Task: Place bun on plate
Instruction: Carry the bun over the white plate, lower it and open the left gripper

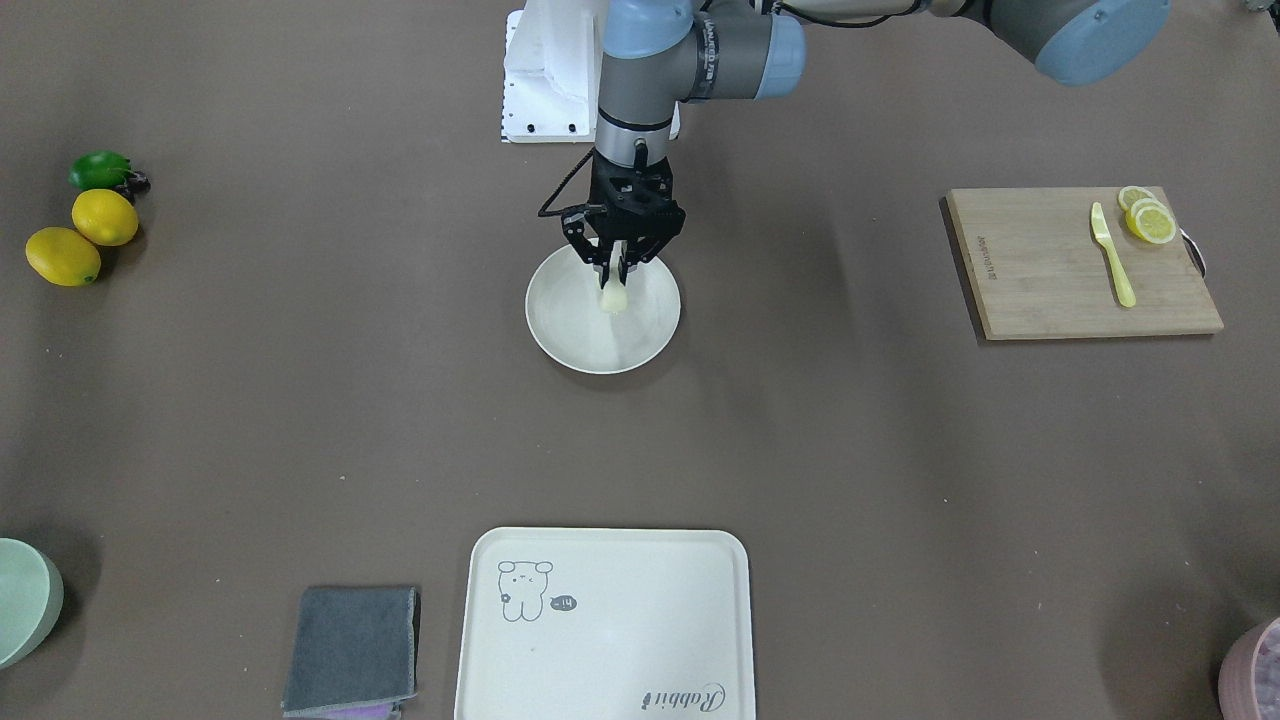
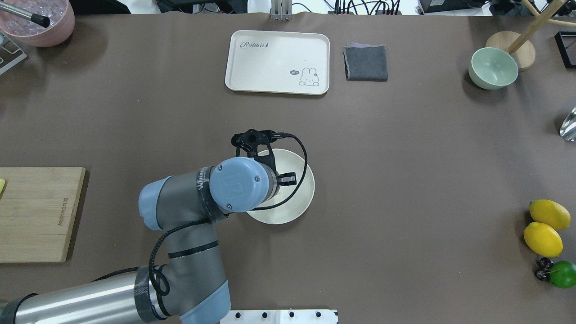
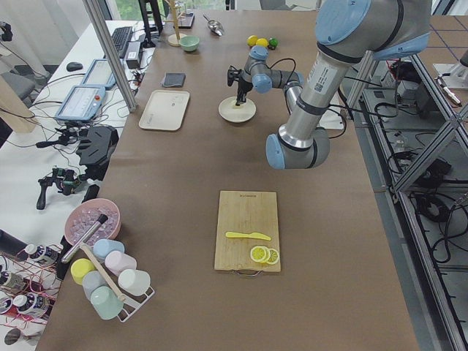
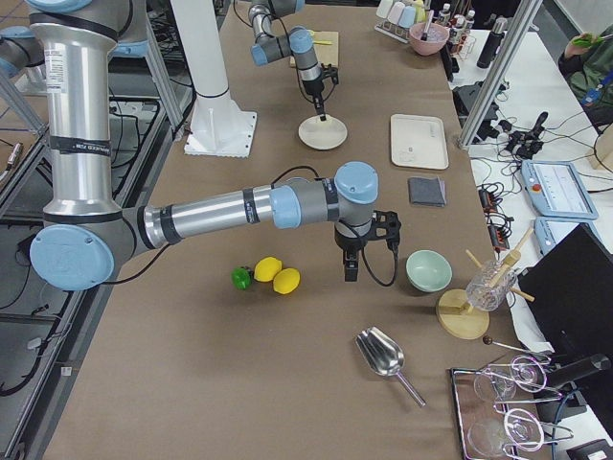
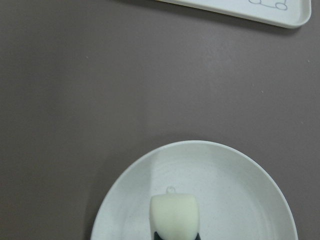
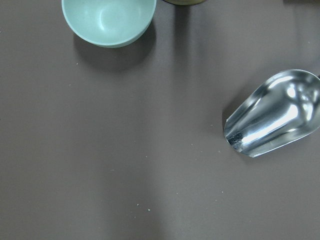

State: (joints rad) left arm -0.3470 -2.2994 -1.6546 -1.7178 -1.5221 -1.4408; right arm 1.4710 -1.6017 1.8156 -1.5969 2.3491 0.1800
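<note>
The brown worktop (image 1: 300,420) carries 1 rectangular cream tray (image 1: 620,640), 1 round cream-white shallow plate (image 1: 560,340) and 2 whole yellow lemons (image 1: 62,256). The left claw (image 1: 615,272) is clamped on the 1 small pale bun (image 1: 614,297), just below its fingertips, over the plate. The right claw (image 4: 351,272): I cannot tell its state.

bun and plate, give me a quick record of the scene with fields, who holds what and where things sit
bun: pale lump, clamped in the left end effector
plate: round, cream, directly under the bun
contact: cannot tell whether bun touches plate
right end effector: hangs near the green bowl; open or shut unclear
task state: bun not released yet
</note>
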